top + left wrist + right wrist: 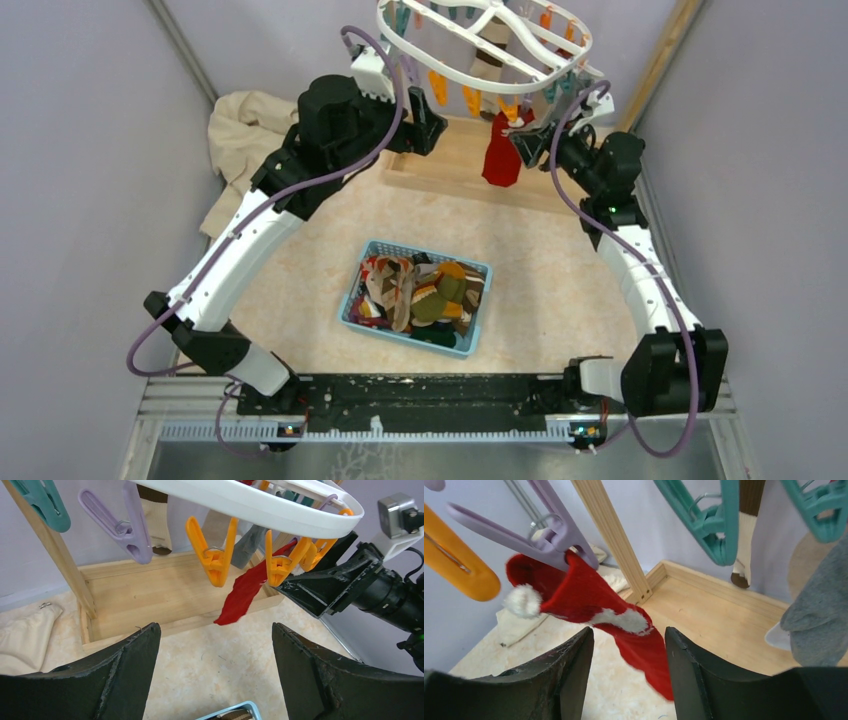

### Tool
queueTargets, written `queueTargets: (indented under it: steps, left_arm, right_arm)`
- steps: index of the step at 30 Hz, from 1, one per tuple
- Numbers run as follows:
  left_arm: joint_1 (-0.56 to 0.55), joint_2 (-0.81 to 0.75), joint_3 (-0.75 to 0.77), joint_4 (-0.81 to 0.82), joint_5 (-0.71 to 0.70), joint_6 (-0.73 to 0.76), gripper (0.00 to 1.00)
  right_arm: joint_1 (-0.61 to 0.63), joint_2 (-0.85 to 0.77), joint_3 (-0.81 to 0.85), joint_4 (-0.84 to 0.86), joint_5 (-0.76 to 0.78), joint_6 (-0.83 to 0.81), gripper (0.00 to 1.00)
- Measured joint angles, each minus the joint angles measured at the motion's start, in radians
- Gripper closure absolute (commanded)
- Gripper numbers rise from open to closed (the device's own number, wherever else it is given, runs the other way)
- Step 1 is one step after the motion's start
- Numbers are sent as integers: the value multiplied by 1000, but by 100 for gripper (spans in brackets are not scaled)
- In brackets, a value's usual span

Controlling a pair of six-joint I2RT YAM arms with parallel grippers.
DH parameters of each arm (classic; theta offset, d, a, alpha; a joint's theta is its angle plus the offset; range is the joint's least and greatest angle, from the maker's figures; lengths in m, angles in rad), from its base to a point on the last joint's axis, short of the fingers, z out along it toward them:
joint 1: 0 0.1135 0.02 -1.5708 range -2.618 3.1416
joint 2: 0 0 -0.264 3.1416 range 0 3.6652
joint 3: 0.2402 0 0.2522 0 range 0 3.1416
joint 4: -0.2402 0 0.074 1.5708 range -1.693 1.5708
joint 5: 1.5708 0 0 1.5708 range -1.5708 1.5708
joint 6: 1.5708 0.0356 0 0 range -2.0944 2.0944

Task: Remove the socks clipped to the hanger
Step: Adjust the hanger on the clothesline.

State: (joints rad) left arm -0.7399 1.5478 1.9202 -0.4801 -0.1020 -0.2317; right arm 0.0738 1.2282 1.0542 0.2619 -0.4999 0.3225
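The white oval hanger point(480, 40) hangs at the back, with orange, teal and purple clips. A red sock point(500, 150) with white trim hangs from a purple clip point(549, 535). My right gripper point(629, 635) is open, its jaws on either side of the red sock's point(589, 595) lower part. It also shows in the top view point(528, 140). My left gripper point(216, 630) is open and empty, below the hanger ring point(260, 505) and apart from the red sock point(245, 592). A grey sock point(819, 615) and a brown-and-cream sock point(746, 530) hang clipped further back.
A blue basket point(352, 300) holding several loose socks stands mid-table. The wooden rack base point(450, 165) and post point(609, 535) lie under the hanger. A beige cloth point(245, 140) is heaped at the back left. Grey walls close in on both sides.
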Motion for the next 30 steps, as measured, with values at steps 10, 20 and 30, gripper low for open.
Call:
queueTargets:
  steps: [10, 20, 30]
  left_arm:
    - [0, 0, 0, -6, -9, 0, 12]
    - [0, 0, 0, -12, -11, 1, 5]
    - [0, -2, -16, -15, -20, 5, 1]
  right_arm:
    - [0, 35, -58, 118, -62, 0, 44]
    - [2, 35, -125, 143, -20, -24, 43]
    - [3, 35, -156, 192, -18, -31, 40]
